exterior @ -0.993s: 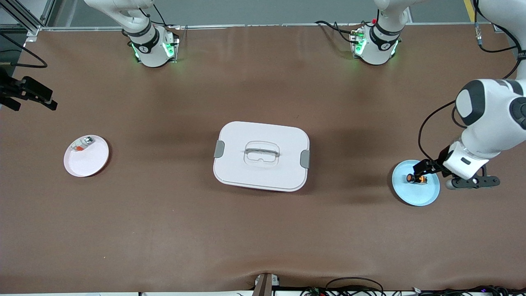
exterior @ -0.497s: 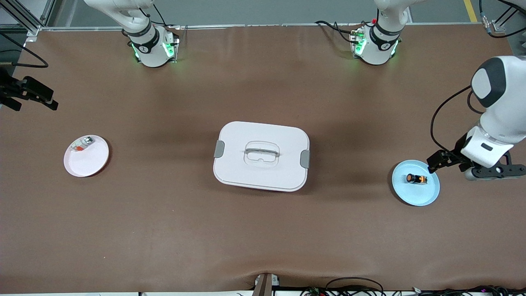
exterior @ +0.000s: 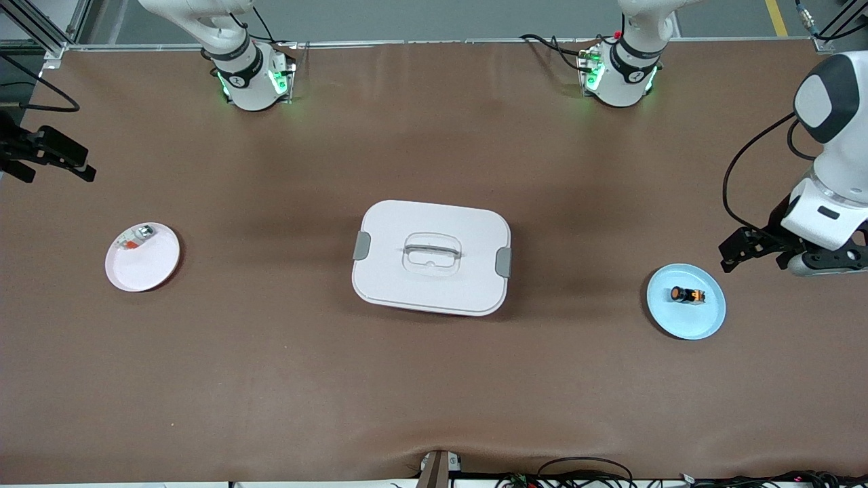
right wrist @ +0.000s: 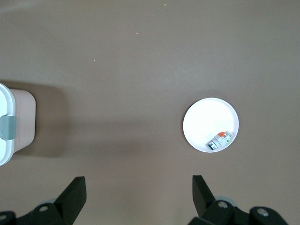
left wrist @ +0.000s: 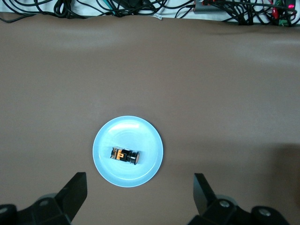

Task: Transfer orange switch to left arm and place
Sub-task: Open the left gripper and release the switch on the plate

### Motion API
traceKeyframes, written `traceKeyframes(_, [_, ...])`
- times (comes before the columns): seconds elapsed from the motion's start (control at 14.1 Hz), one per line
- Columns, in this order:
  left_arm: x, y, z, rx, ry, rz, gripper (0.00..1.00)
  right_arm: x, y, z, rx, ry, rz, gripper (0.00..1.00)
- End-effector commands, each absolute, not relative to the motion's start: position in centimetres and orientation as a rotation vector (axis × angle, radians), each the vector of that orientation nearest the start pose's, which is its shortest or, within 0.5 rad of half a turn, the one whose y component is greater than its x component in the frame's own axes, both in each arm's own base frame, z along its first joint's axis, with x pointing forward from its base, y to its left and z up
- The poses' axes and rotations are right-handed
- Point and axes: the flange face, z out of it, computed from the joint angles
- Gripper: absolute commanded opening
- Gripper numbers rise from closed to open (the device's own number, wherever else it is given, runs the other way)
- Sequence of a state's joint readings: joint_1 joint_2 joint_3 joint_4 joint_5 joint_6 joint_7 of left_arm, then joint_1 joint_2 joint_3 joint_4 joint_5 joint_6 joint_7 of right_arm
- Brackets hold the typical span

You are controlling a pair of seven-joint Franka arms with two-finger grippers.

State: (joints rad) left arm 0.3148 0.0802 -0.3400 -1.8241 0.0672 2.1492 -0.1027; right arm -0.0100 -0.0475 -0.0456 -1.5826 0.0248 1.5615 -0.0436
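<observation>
The table (exterior: 434, 379) carries the box (exterior: 431, 257) at its centre, lid on. At the left arm's end, a blue plate (exterior: 705, 320) holds the orange switch (exterior: 686, 295) lying on its side. At the right arm's end, a pink plate (exterior: 150, 266) holds a small silver-grey piece (exterior: 135, 238).

The left gripper (exterior: 739, 249) hangs over bare table beside the blue plate, fingers (left wrist: 75, 192) apart, empty. The right gripper (exterior: 51, 159) waits at the table edge; its fingers (right wrist: 75, 192) are spread, empty.
</observation>
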Motion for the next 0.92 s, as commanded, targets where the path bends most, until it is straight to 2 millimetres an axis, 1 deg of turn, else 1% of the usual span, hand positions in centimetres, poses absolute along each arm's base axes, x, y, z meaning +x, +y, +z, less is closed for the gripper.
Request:
traceKeyframes(0.0, [59.9,-0.9,52.6,-3.113,-0.059,-0.382,1.00,53.0,-2.6,64.9,-3.103,0.041,-0.047,1.00])
traceKeyframes(0.14, [59.9,-1.3,52.4,-3.115,-0.050,-0.377,1.00,53.0,-2.5,64.8,-3.103,0.058,-0.040,1.00])
traceKeyframes(0.28, [59.9,-2.3,52.4,-3.117,-0.028,-0.375,1.00,52.9,-2.4,64.8,-3.102,0.072,-0.030,1.00])
traceKeyframes(0.43, [59.9,-2.7,52.3,-3.114,-0.020,-0.375,1.00,52.9,-2.3,64.8,-3.102,0.069,-0.023,1.00])
traceKeyframes(0.64, [59.8,-2.6,52.5,-3.107,-0.026,-0.378,1.00,52.9,-2.2,64.8,-3.102,0.093,-0.018,1.00])
traceKeyframes(0.71, [59.9,-3.0,52.7,-3.107,-0.014,-0.383,1.00,52.8,-2.2,64.7,-3.100,0.121,-0.012,1.00])
traceKeyframes(0.85, [59.9,-3.4,53.0,-3.106,-0.009,-0.393,1.00,52.8,-1.8,64.7,-3.101,0.117,-0.010,1.00])
